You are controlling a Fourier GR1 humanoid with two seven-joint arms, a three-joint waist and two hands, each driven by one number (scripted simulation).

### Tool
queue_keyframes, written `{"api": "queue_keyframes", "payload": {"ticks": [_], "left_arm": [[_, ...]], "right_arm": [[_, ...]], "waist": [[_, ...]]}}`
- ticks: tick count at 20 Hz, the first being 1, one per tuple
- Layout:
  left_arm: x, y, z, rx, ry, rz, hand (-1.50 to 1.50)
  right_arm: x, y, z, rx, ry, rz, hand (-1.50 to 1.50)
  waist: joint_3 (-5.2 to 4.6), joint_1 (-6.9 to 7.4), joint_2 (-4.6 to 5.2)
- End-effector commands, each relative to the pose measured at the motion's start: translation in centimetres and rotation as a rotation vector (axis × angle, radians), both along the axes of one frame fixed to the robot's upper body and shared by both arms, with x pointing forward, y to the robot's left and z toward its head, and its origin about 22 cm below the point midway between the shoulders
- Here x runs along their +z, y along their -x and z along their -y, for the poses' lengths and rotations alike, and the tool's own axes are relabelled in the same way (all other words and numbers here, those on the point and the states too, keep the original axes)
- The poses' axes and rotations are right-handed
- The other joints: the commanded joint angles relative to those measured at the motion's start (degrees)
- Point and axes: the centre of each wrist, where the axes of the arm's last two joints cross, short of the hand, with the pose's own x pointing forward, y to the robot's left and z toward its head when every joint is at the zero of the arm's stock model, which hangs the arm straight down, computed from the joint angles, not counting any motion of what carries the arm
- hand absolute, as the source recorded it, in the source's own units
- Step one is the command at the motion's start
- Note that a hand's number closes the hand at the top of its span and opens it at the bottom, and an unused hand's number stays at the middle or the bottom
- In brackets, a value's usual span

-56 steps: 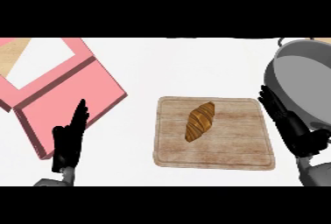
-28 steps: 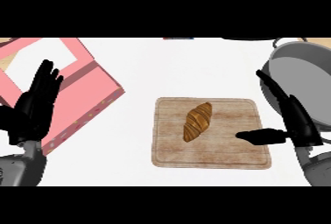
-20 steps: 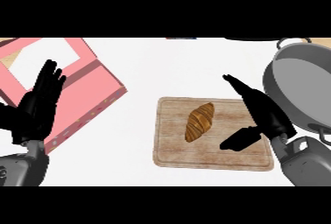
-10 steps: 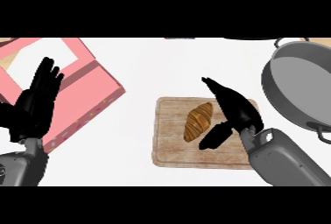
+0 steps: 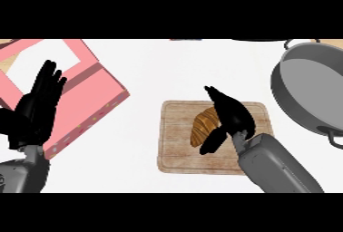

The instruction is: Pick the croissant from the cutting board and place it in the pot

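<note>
Golden-brown croissant [image 5: 201, 129] mid wooden cutting board [image 5: 178, 156]; R hand [image 5: 233, 115], fingers straight, over it; L hand [image 5: 35, 111], fingers straight, nr counter's left edge; grey metal pot [image 5: 305, 81] at right edge.

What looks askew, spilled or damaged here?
Nothing spilled or damaged. Only the pink box sits turned at an angle to the cutting board, its lid open. The croissant lies on the board, partly under the right hand; the pot stands upright.

nothing legible anywhere: no words, labels, brands, numbers or signs to read. only tiny coloured specks along the side of the pink box [image 5: 85, 118], too small to tell as writing.
</note>
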Motion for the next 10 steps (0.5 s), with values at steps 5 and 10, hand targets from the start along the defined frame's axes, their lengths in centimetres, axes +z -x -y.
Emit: {"api": "queue_keyframes", "payload": {"ticks": [5,10], "left_arm": [[-1.4,0.4,-0.6,0.005,-0.006,-0.003,0.00],[-0.3,-0.8,-1.4,0.008,-0.006,0.009,0.00]], "right_arm": [[-2.8,-0.9,1.0,-0.003,-0.002,-0.002,-1.50],[-4.6,-0.4,-2.3,-0.008,0.032,-0.013,-1.50]], "waist": [[0.01,0.08,0.06],[0.01,0.11,0.07]]}}
